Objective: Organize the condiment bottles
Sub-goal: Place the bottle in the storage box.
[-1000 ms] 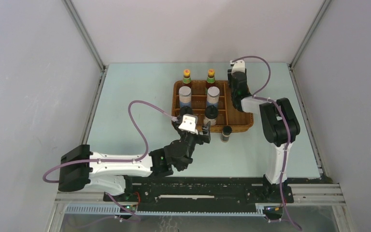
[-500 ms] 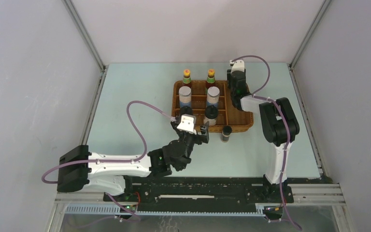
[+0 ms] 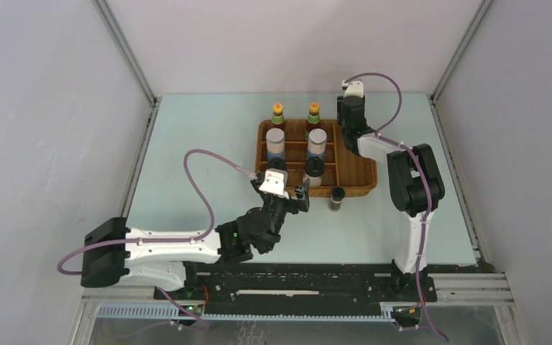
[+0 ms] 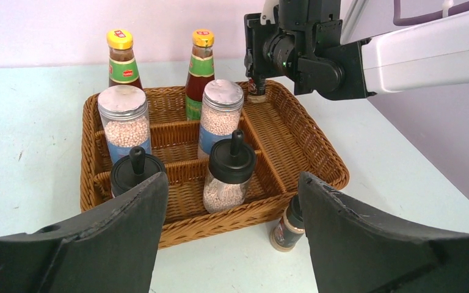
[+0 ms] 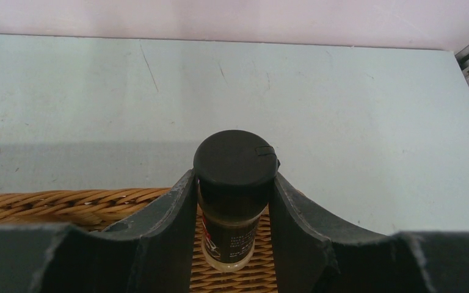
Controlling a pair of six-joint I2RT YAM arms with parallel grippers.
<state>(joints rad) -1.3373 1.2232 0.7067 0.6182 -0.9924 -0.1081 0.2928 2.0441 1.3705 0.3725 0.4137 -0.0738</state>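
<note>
The right fingers (image 5: 170, 221), gripping a tiny dark bottle (image 5: 234, 166), are at the tray's (image 5: 67, 201) far right corner; left fingers (image 4: 125, 235) hang open.

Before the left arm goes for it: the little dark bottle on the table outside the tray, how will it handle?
The little dark bottle stands upright, taller than wide, so a sideways nudge probably tips it. Its round body would likely roll once down. It stands close to the wicker tray, so the left pincer may catch the rim.
</note>
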